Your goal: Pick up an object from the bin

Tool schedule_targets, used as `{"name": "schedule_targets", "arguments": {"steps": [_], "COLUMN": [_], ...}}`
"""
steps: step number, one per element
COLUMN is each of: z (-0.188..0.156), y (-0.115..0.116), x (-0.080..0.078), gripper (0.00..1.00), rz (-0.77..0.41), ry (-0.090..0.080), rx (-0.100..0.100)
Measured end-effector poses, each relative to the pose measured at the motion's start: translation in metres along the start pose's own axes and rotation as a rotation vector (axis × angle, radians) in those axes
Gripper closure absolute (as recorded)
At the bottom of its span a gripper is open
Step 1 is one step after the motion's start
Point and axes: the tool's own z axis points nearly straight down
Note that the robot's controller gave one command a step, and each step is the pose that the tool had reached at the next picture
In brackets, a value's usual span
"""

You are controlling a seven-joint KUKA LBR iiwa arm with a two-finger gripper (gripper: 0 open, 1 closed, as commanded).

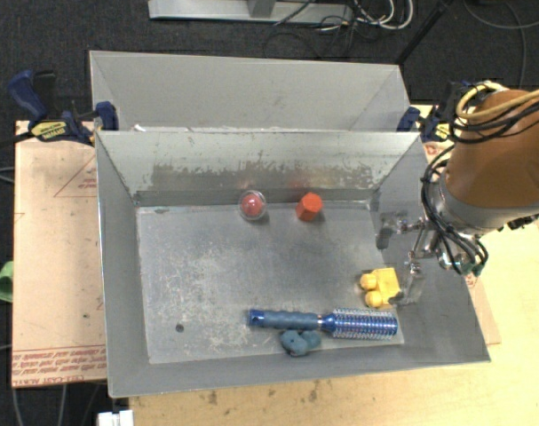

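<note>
Tool [409,284] just beside yellow toy [380,287], blue hairbrush [327,322] near them, red ball [253,205] well apart

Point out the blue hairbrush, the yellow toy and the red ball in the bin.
blue hairbrush [322,321]: camera view, where handle meets bristle head.
yellow toy [381,286]: camera view, its middle.
red ball [253,204]: camera view, its centre.

We see a ball [253,204] and a block [310,205] side by side at the bin's [207,264] back wall. A brush [327,321] lies near the front, a lump [297,343] touching its front side, a toy [380,287] just behind its right end.
</note>
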Motion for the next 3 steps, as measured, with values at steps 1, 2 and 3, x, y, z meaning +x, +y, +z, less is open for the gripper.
{"name": "schedule_targets", "arguments": {"steps": [1,2,3], "z": [0.134,0.132,-0.022], "y": [0.011,0.011,0.007], "x": [0.02,0.02,0.003], "gripper": [0.0,1.0,1.0], "rz": [-0.213,-0.216,-0.232], "ry": [-0.007,-0.007,-0.017], "rx": [0.0,0.001,0.005]}}
